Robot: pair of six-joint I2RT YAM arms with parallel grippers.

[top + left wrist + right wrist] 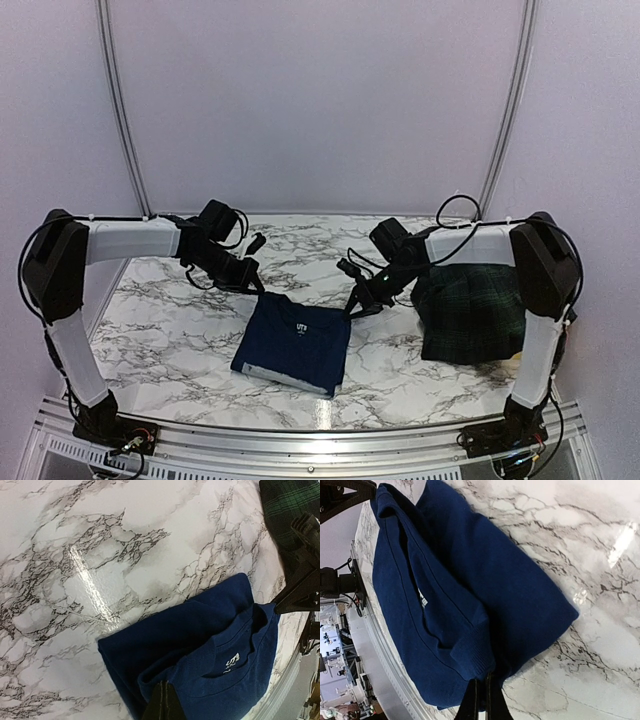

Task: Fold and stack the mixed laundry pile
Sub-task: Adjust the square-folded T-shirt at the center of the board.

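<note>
**A:** What do we see on the left?

**B:** Our left fingers [162, 705] are pressed together with no gap between them. They pinch the far left corner of the navy-blue shirt [293, 345], just beside its collar.

**A:** And where does the shirt lie?

**B:** It rests on the marble tabletop [170, 320] with its far corners held up, about in the middle, folded into a rough rectangle. The collar is on the far side, and we can see a white label [233, 658] inside it.

**A:** What about our right side?

**B:** Our right fingers [472, 702] are closed tight as well. They nip the far right corner of the same shirt, at a ribbed edge of the fabric.

**A:** So we hold one garment with both arms?

**B:** Yes, one far corner each. The collar sits between the two grips.

**A:** Is there anything further right?

**B:** A dark green-and-navy plaid garment [468, 312] rests on the right side of the tabletop, partly under our right arm. It sits near the shirt but does not touch it, with a strip of bare marble between them. We cannot tell how it is folded.
</note>
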